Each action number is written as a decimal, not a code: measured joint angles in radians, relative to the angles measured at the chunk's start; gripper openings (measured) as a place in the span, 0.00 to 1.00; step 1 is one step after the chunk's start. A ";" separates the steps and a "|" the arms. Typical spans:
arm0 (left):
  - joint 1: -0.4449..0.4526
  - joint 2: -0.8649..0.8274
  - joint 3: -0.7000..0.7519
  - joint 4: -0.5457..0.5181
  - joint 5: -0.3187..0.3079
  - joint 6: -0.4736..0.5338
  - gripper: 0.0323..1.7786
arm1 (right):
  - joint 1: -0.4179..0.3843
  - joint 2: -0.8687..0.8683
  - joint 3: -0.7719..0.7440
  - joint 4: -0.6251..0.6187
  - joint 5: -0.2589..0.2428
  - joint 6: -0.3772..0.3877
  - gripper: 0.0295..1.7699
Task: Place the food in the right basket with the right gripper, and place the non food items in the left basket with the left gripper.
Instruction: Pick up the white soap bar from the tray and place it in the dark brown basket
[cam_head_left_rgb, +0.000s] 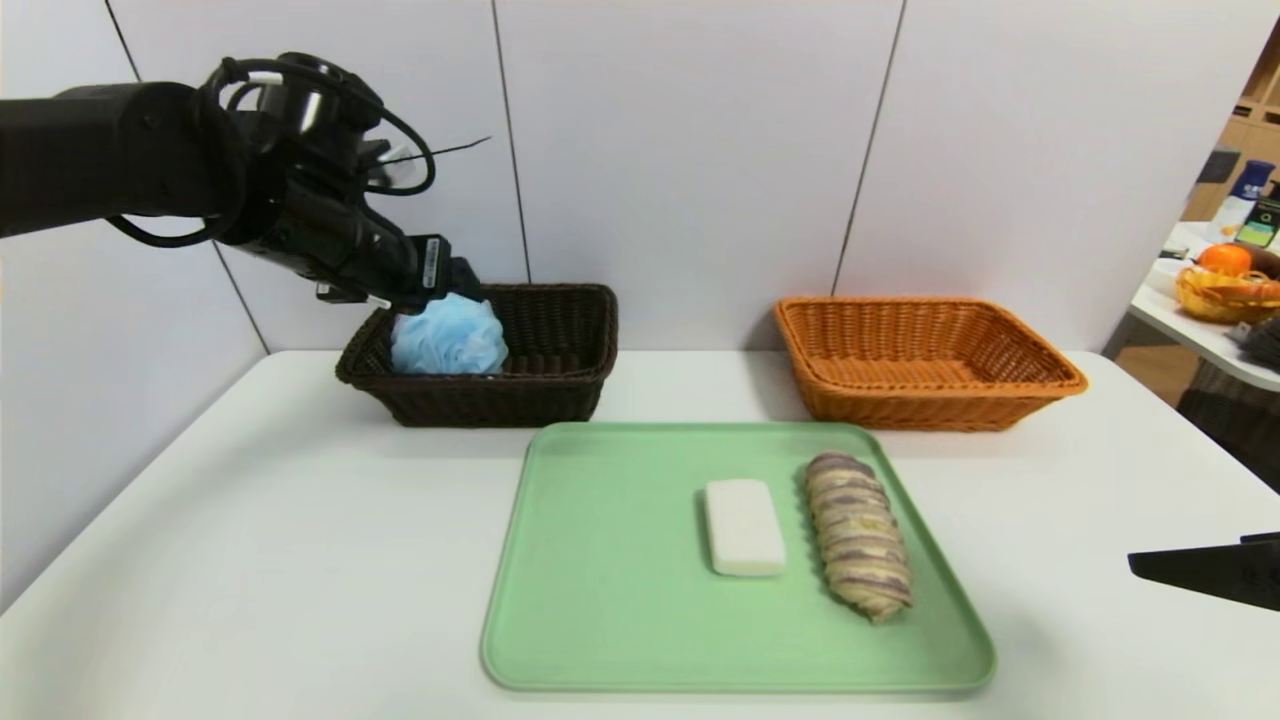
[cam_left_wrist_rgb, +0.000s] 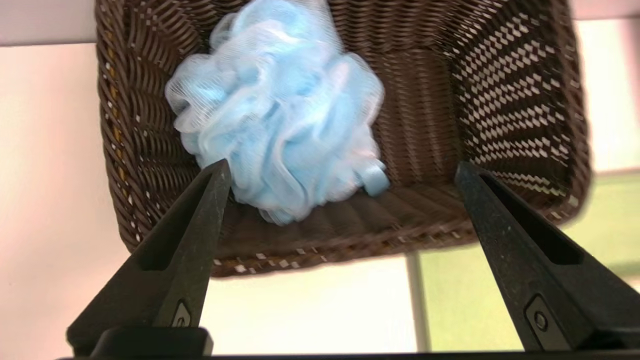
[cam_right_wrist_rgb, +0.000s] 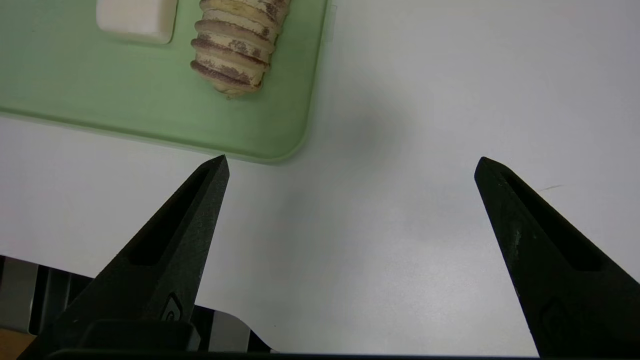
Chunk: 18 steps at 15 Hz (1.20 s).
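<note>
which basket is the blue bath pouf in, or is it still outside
In the dark basket: the blue pouf lies within its woven walls, below the left gripper's open fingers.

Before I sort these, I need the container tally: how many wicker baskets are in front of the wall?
2. The dark brown basket stands on the table's left side, beyond the green tray; the orange basket stands on the right, also beyond the tray.

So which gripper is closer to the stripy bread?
The right one. The right gripper is open over the table just beside the tray's corner, near the bread; the left gripper is away over the dark basket.
</note>
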<state>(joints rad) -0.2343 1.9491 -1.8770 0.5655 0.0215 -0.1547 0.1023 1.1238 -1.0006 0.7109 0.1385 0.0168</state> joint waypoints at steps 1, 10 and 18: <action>-0.027 -0.022 0.010 0.021 0.001 -0.004 0.90 | 0.000 -0.002 0.003 0.000 0.000 0.000 0.96; -0.432 -0.094 0.141 0.040 0.123 -0.189 0.94 | 0.000 -0.040 0.048 -0.002 0.000 0.001 0.96; -0.651 0.056 0.129 0.038 0.200 -0.290 0.95 | -0.007 -0.076 0.087 -0.002 0.000 0.001 0.96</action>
<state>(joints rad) -0.8851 2.0051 -1.7483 0.6032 0.2217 -0.4445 0.0955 1.0481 -0.9134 0.7089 0.1381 0.0181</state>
